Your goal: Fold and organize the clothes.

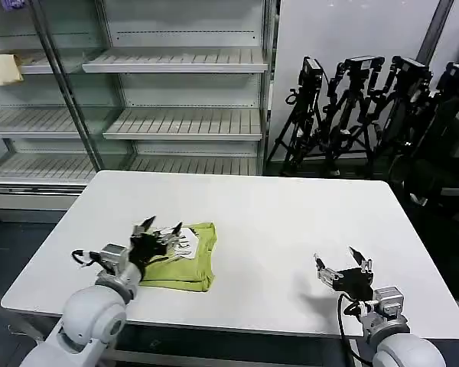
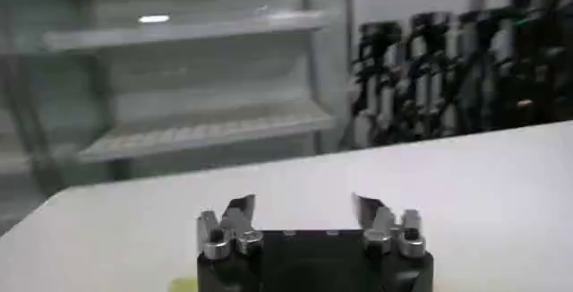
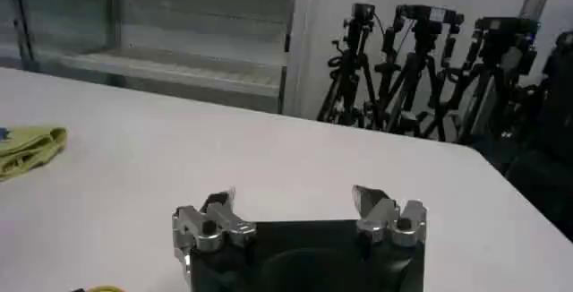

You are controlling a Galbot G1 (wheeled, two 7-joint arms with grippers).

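white table (image 1: 291, 222), empty shelves (image 1: 176, 61), tripods (image 1: 352, 107) behind.

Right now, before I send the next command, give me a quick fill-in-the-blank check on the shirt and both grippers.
1. The lime T-shirt lies folded on the white ____.
2. The left gripper hovers over the shirt with its fingers ____.
3. The right gripper, fingers open, holds ____ and sits apart from the shirt.
4. Behind the table's far right stand several black ____.

Missing words: table; open; nothing; tripods
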